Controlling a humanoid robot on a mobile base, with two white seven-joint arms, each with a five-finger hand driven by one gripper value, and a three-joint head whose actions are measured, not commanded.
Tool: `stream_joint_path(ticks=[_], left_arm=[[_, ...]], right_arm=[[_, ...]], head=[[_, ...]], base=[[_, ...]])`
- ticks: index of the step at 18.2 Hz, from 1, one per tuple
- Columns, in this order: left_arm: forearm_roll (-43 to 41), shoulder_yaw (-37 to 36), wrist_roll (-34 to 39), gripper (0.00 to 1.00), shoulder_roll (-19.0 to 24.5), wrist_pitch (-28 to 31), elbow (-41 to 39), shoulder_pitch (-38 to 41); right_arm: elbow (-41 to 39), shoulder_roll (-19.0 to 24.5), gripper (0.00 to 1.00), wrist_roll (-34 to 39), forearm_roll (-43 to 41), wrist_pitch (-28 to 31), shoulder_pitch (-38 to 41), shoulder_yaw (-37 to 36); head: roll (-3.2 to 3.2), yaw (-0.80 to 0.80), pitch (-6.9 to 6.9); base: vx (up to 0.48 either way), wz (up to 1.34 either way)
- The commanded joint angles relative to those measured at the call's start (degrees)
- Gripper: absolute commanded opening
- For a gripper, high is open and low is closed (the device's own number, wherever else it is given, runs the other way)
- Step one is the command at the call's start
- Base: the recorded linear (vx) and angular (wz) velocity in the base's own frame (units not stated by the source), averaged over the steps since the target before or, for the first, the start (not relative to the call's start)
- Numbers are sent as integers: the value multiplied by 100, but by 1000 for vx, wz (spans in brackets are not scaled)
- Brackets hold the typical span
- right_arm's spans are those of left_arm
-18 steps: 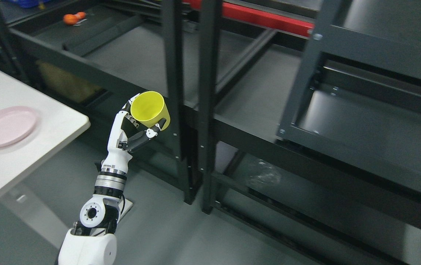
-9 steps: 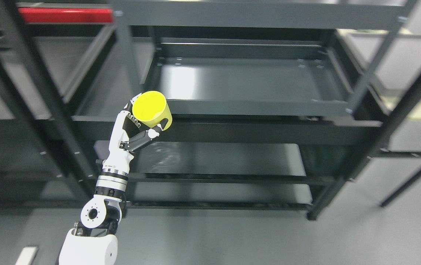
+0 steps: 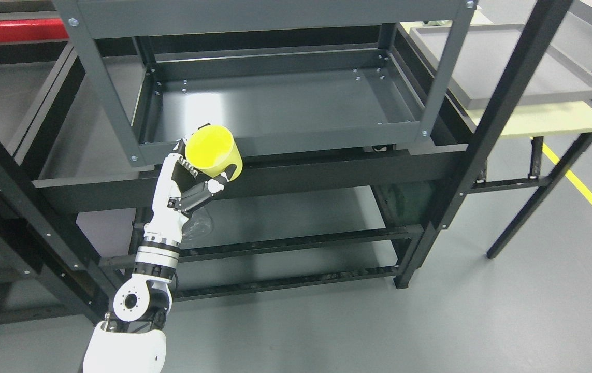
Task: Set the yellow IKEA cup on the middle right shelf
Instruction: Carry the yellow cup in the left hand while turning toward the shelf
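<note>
Yellow cup (image 3: 214, 151) sits tilted, mouth up, in front of the grey shelf tray's (image 3: 285, 141) front-left rim, above a black crossbeam (image 3: 327, 173). Grey tray on a pale worktop (image 3: 560, 118) lies well off right. Left hand (image 3: 192, 178) has fingers curled round the cup.

no readable text, labels, or numbers appear anywhere.

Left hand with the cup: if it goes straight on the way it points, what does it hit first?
Likely the front rim of the grey tray shelf; the left hand holds the yellow cup just before it. Depth is unclear.
</note>
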Motion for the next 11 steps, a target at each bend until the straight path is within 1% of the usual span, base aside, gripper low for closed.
stream_joint_path(ticks=[1, 4, 6, 9, 11], left_arm=[[76, -114, 1, 0, 100, -159, -284, -3], [374, -508, -7, 0, 100, -510, -723, -12], [568, -965, -7, 0, 100, -660, -1110, -12], [595, -1606, -7, 0, 100, -749, -1540, -47], [604, -1941, 1, 0, 100, -757, -1726, -283]], right_arm=[[0, -100, 99, 5, -141, 2, 80, 97], [0, -100, 99, 5, -141, 2, 80, 97], [0, -100, 99, 5, -141, 2, 80, 97], [0, -100, 99, 5, -141, 2, 80, 97], [0, -100, 99, 5, -141, 2, 80, 97]], head=[[0, 0, 0], [0, 0, 0], [0, 0, 0], [0, 0, 0], [0, 0, 0]], base=[[77, 231], [92, 304], [100, 275], [87, 16], [93, -146]])
